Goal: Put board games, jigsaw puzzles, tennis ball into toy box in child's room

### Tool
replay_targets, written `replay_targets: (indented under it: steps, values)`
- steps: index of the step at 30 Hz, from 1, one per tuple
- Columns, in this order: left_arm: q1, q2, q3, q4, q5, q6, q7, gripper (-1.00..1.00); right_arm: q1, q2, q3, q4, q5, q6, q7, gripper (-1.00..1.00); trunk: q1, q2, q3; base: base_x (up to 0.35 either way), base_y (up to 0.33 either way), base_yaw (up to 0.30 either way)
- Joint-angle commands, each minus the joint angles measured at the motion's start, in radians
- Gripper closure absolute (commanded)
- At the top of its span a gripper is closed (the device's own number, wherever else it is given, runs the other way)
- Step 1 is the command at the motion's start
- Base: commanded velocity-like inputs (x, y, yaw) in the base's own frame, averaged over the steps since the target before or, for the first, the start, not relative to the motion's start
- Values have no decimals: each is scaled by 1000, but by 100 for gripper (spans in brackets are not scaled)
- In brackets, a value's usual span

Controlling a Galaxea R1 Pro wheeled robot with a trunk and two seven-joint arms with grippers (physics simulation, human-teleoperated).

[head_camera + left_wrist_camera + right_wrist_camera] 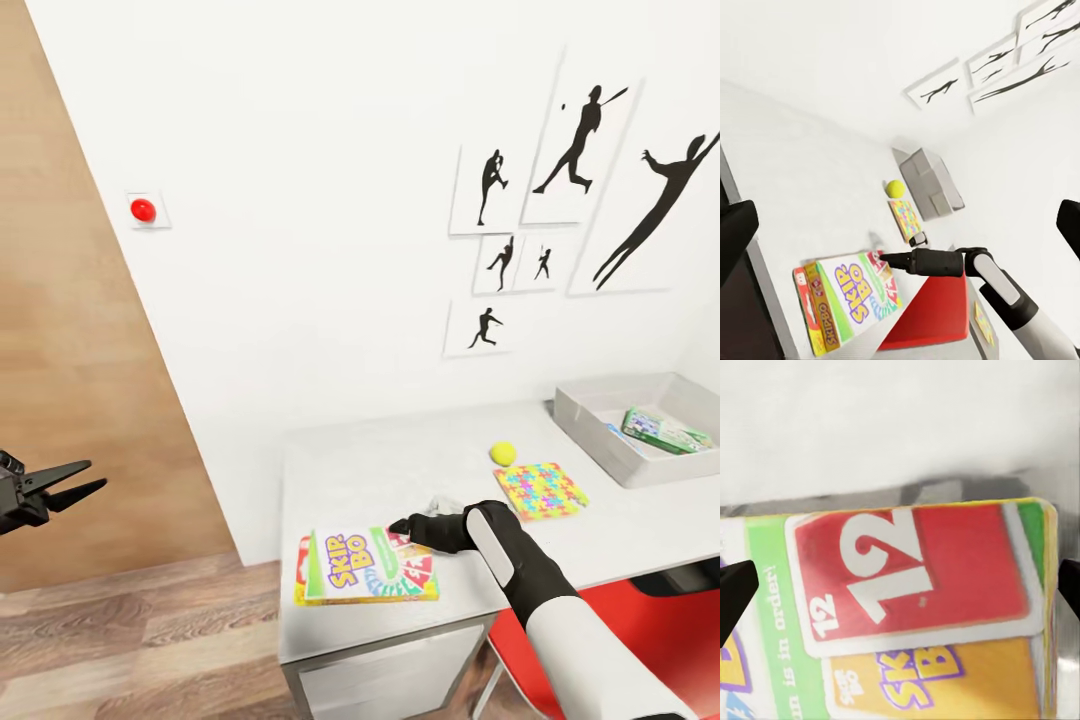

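Observation:
A long yellow-green-red Skip-Bo board game (365, 567) lies flat near the front left corner of the light grey table (350, 460). My right gripper (402, 525) hovers open just above the game's far right corner; in the right wrist view the box (915, 585) lies between the spread fingertips (735, 592). The tennis ball (503, 453) and one jigsaw puzzle (540, 490) lie further right. The grey toy box (590, 412) stands at the right end and holds a green game box (665, 430). My left gripper (70, 483) hangs open over the floor, far to the left.
A red chair (640, 620) is tucked under the table beneath my right arm. White drawer fronts (390, 680) sit below the table's front left. Baseball silhouette prints (580, 150) hang on the white wall, a red button (143, 210) further left. Wood floor lies left of the table.

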Motion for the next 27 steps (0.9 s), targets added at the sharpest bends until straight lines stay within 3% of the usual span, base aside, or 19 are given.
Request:
replay_targets:
  steps: [1, 27]
  values:
    - [-1, 0, -1, 0, 5, 7, 0, -100, -1, 0, 0, -1, 6, 4, 8, -100, 0, -1, -1, -38, 189, 0]
    - [-1, 0, -1, 0, 5, 6, 0, -100, -1, 1, 1, -1, 6, 4, 7, -100, 0, -1, -1, -23, 105, 0]
